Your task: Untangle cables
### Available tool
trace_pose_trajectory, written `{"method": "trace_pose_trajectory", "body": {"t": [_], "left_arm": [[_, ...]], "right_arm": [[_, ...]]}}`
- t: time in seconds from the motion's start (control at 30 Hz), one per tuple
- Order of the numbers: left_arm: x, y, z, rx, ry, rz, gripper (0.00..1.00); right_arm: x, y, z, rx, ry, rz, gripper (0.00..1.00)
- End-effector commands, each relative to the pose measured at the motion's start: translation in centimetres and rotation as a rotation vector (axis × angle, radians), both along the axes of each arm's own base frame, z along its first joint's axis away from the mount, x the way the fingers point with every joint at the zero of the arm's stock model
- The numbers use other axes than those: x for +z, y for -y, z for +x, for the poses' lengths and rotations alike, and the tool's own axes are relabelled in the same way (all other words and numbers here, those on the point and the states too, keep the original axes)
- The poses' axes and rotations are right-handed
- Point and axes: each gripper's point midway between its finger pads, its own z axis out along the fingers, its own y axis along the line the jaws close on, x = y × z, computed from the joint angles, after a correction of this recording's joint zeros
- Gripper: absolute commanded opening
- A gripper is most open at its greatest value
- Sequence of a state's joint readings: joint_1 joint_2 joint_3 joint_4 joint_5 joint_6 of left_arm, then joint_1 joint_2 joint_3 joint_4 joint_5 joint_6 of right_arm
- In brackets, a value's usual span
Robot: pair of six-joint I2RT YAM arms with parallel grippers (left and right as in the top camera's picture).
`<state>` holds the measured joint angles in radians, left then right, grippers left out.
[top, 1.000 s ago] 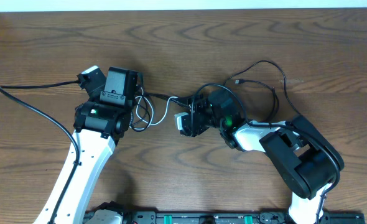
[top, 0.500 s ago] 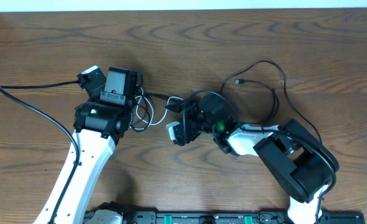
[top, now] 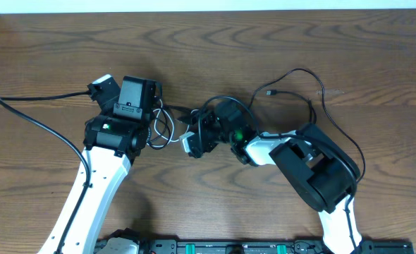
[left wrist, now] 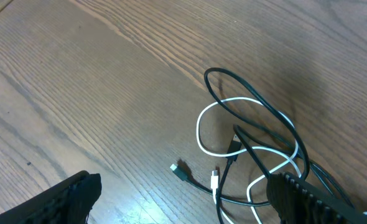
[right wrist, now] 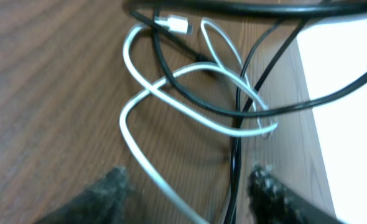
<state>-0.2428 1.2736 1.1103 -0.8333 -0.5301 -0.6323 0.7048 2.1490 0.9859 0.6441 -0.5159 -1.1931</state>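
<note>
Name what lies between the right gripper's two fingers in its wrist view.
The white cable and a thin black cable run over the table between the open fingers of the right gripper, seen in the right wrist view.

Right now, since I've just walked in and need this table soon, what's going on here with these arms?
Two robot arms are working on a knot of thin cords on the wooden table: one white cable looped through thin black cables. The right gripper hovers low over the knot, fingers apart on either side of the white loop, gripping nothing yet. The left gripper hangs open above the tangle's other side, holding nothing. The cords are still tangled.
</note>
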Motion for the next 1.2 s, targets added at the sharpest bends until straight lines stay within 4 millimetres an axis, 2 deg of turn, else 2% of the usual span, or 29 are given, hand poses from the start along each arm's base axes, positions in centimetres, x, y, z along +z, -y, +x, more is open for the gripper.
{"method": "trace_pose_trajectory", "body": {"t": [0.0,0.03,0.07,0.1,0.2,0.27,0.43,0.6,0.73,0.9,1.0,1.07,1.17], "left_arm": [[0.2,-0.5,0.1,0.028,0.010,0.013,0.91],[0.2,-0.5,0.1,0.028,0.010,0.013,0.90],[0.2,-0.5,0.1,0.028,0.010,0.013,0.90],[0.2,-0.5,0.1,0.028,0.010,0.013,0.90],[0.2,-0.5,0.0,0.028,0.009,0.013,0.91],[0.2,-0.5,0.1,0.028,0.009,0.013,0.91],[0.2,-0.5,0.1,0.028,0.009,0.013,0.90],[0.2,-0.5,0.1,0.028,0.010,0.013,0.90],[0.2,-0.5,0.0,0.028,0.009,0.013,0.90],[0.2,-0.5,0.1,0.028,0.010,0.013,0.90],[0.2,-0.5,0.1,0.028,0.009,0.013,0.90],[0.2,-0.5,0.1,0.028,0.009,0.013,0.90],[0.2,-0.5,0.1,0.028,0.010,0.013,0.90]], "right_arm": [[-1.7,0.1,0.5,-0.027,0.007,-0.043,0.41],[-1.8,0.4,0.9,-0.053,0.016,-0.055,0.27],[-1.9,0.6,1.3,-0.076,0.025,-0.065,0.08],[-2.0,0.8,1.7,-0.100,0.034,-0.077,0.01],[-2.2,1.6,3.0,-0.175,0.063,-0.109,0.01],[-1.5,2.0,4.1,-0.238,0.084,-0.106,0.01],[5.2,3.4,7.4,-0.453,0.079,0.050,0.01],[13.6,7.2,10.5,-0.636,0.114,0.213,0.01],[20.3,11.7,11.8,-0.720,0.184,0.294,0.01],[27.4,19.9,13.4,-0.893,0.303,0.376,0.01],[31.0,24.2,13.5,-0.966,0.357,0.445,0.01],[33.2,26.4,13.0,-0.990,0.362,0.512,0.01],[35.4,27.7,11.9,-0.955,0.344,0.583,0.01]]}}
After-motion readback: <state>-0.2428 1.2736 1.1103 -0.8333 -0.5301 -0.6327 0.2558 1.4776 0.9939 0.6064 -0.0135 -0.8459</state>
